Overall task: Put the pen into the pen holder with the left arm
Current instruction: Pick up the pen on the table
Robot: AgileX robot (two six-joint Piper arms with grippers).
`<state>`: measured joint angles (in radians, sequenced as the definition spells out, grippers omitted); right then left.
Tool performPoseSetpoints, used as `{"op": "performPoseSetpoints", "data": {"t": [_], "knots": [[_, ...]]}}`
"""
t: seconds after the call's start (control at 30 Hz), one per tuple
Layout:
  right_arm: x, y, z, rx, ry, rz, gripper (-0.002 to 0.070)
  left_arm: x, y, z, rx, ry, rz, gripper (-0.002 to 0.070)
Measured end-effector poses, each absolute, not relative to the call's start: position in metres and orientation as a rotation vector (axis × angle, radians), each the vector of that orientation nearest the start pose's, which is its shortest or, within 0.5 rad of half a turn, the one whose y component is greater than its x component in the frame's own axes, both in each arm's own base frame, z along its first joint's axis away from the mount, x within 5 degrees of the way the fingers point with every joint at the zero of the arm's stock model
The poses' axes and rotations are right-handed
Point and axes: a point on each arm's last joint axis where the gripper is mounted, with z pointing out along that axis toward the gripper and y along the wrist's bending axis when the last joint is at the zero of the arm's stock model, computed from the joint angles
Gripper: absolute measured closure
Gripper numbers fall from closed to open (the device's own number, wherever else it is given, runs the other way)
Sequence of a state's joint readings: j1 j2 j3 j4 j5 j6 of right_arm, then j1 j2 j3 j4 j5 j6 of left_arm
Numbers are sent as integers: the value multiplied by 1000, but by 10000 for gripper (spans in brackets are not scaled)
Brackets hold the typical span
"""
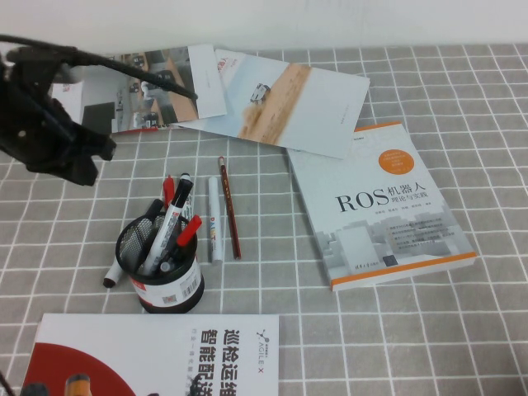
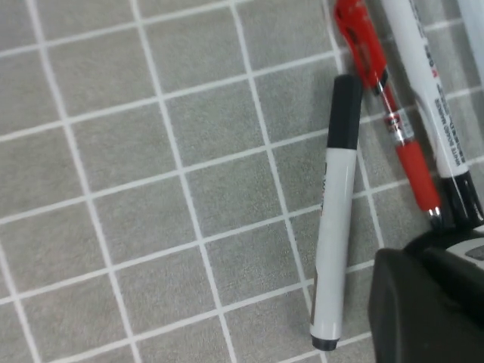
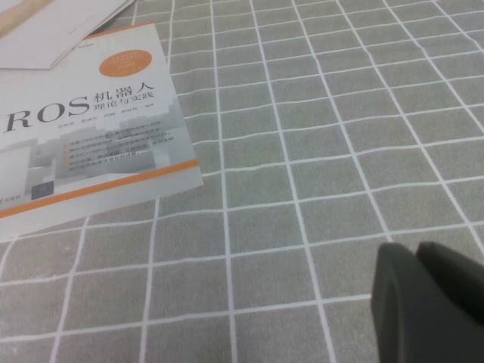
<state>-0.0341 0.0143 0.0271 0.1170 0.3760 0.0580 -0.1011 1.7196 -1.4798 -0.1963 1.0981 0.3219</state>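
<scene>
Your left gripper [image 1: 70,157] hangs up high, well apart from the small round black wire-mesh pen holder [image 1: 162,266]. It is pinched nearly shut, though only a black lump of it shows. It does not seem to hold anything.

The whitish-grey marker pen with a black cap [image 2: 336,227] lies flat on the grey checked cloth [image 2: 136,189], just beside the holder.

Watch out: a red pen [image 2: 382,91] and a white marker [image 2: 423,83] lean close by. If you come down crooked, you could grab the wrong one or tip the holder. The round pen could also roll away.

From the high camera, the holder hides most of the pen.

Your right gripper [image 3: 414,255] sits low over bare cloth near the ROS book [image 3: 83,151], pinched together and empty.
</scene>
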Motion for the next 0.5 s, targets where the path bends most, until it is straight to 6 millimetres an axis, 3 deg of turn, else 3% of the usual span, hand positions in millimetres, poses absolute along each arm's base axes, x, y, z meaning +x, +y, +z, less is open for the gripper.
{"op": "performPoseSetpoints", "data": {"t": [0.1,0.3,0.5], "knots": [[54,2,170,162,1894,131,691,371,-54,287,528,2802,-230,617],[54,2,170,162,1894,131,692,393,-57,258,551,2892,-252,386],[54,2,170,162,1894,131,691,400,-55,245,611,2887,-203,333]]}}
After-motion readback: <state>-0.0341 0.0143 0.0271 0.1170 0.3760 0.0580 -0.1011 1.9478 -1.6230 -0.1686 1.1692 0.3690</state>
